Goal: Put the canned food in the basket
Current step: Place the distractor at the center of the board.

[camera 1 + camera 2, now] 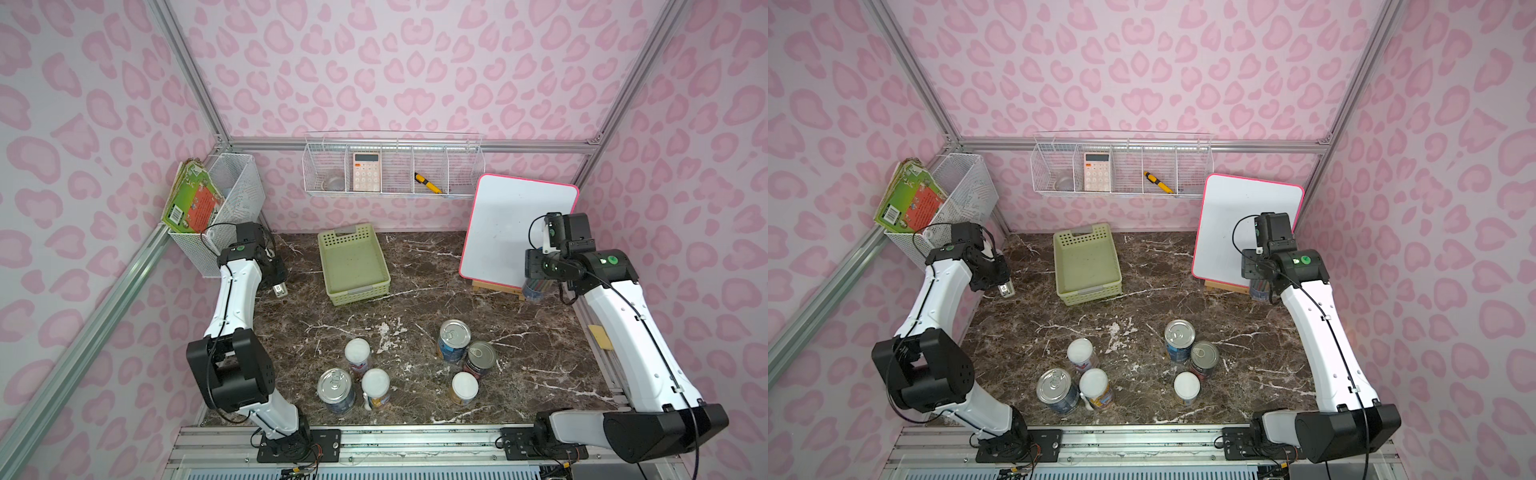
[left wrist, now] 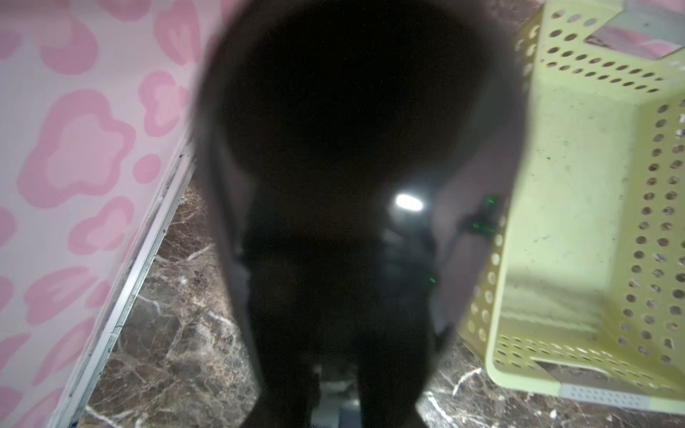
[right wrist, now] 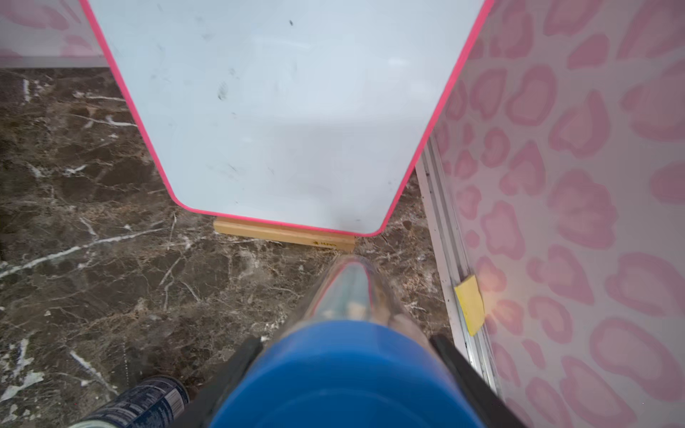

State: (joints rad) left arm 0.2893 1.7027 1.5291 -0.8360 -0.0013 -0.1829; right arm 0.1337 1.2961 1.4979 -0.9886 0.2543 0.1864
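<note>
Six upright cans stand near the table's front edge in both top views. Three have silver pull-tab tops (image 1: 455, 334) (image 1: 480, 355) (image 1: 334, 384) and three have white lids (image 1: 357, 351) (image 1: 376, 382) (image 1: 464, 385). The light-green basket (image 1: 353, 262) (image 1: 1088, 262) lies empty at the back middle. My left gripper (image 1: 279, 286) (image 2: 337, 389) hangs low just left of the basket (image 2: 578, 185); a dark blurred shape fills its wrist view and hides its jaws. My right gripper (image 1: 540, 266) (image 3: 344, 352), far from the cans, is shut on a clear blue-capped tube (image 3: 348, 370) (image 1: 534, 289).
A pink-edged whiteboard (image 1: 515, 232) on a wooden stand leans at the back right, just behind the tube. A wire bin with books (image 1: 216, 216) sits at the back left. A wire shelf (image 1: 395, 170) hangs on the back wall. One dark-labelled can (image 3: 141, 402) shows near the right gripper.
</note>
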